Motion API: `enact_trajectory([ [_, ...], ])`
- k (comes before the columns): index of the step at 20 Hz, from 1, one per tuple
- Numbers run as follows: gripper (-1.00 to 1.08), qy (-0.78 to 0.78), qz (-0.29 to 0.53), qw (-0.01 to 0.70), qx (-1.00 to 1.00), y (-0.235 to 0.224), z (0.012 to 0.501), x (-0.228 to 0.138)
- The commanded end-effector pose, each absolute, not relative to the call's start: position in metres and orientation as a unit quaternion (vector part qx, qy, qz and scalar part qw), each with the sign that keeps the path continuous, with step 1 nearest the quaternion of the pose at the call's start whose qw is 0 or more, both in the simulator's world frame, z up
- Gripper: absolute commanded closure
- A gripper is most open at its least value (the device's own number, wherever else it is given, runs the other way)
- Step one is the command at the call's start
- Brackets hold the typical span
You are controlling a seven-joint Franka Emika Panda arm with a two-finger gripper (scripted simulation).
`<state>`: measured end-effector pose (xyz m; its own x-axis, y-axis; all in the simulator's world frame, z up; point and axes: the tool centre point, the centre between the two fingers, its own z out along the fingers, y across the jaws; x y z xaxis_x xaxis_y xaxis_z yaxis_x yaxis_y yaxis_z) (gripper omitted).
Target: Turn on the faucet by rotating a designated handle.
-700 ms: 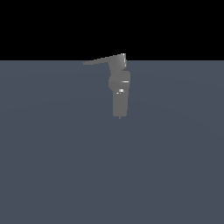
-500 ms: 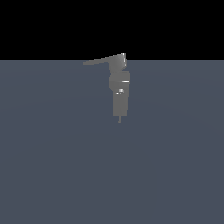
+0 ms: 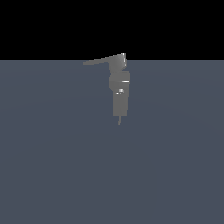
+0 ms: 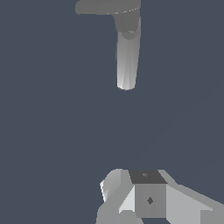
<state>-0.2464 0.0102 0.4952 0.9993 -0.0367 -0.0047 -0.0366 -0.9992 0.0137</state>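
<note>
Background: flat slate-blue floor (image 3: 57,166) filling the lower part of the exterior view, meeting a plain black band along a straight far edge. Item one: the faucet (image 3: 120,94), small, matte grey, standing alone on the floor near that far edge, roughly midway across and slightly toward the exterior view's right. Body blocky and segmented, made of stacked pieces: a taller lower block, a rounder middle section with a small bright highlight, and a tilted top piece; a thin tip shows at the lower end in the exterior view. Long axis of the body runs upright in the exterior view. Item two: the handle (image 3: 103,60), a thin flat grey lever joined to the top piece, tapering to a point; its long axis runs close to level, crosswise to the body, pointing toward the exterior view's left, the tip slightly lower than the root and crossing the floor's far edge. In the wrist view the faucet (image 4: 127,57) appears as a pale cylinder with the handle (image 4: 103,7) as a darker flat bar set square to it. Item three: the gripper (image 4: 146,199), grey faceted housing only, well apart from the faucet and touching nothing visible; fingers out of view, so jaw opening cannot be told.
</note>
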Motion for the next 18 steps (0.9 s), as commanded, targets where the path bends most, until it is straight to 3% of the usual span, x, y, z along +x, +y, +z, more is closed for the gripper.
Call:
enact_trajectory([
  [1, 1.08, -0.033, -0.004, 0.008, 0.999, 0.017, 0.491, -0.242],
  [18, 1.08, -0.19, -0.02, 0.02, 0.981, 0.083, 0.451, -0.187],
])
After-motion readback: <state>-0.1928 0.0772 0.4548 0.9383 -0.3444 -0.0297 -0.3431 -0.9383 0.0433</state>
